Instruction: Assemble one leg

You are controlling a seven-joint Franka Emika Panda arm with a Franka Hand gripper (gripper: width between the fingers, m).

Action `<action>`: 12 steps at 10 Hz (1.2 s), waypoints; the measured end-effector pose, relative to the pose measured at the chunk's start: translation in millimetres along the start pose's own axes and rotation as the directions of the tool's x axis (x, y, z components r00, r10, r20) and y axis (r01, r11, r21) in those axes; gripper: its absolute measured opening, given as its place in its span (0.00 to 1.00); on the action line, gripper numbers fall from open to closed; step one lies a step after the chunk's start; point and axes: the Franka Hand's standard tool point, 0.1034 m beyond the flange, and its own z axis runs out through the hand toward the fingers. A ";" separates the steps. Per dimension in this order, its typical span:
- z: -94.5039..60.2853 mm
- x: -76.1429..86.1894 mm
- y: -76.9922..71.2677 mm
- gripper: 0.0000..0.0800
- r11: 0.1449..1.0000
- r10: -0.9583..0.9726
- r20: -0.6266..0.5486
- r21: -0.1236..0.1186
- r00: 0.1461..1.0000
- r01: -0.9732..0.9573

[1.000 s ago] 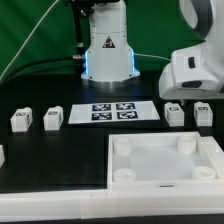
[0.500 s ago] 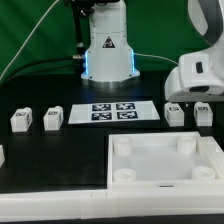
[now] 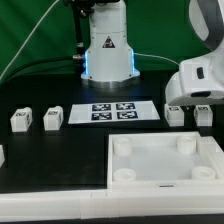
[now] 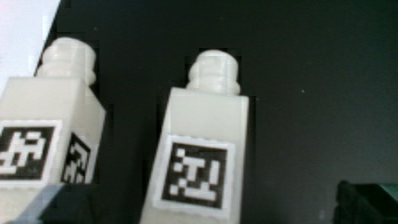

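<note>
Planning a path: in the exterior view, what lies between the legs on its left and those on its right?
The exterior view shows the marker board, lying flat between the left legs and the right legs.

Table (image 3: 60, 165): plain black. Tray (image 3: 165, 180): plain white. Marker board (image 3: 111, 111): white, bearing four black-and-white square tags. Leg (image 3: 52, 118) at the board's 9 o'clock and leg (image 3: 174, 114) at its 3 o'clock: white, with small dark tags. Wrist view, leg (image 4: 205, 130): white body and peg, with a black-and-white blocky square tag. Robot base (image 3: 108, 45): white, with a blue glow low down.
</note>
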 end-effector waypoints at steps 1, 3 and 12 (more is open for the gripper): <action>1.5 2.1 -0.6 0.81 1.000 0.000 -0.004 0.002 1.000 0.000; 6.6 1.4 1.6 0.81 1.000 0.003 0.029 -0.002 1.000 -0.003; 15.4 12.3 4.8 0.81 1.000 0.015 0.003 0.009 1.000 -0.015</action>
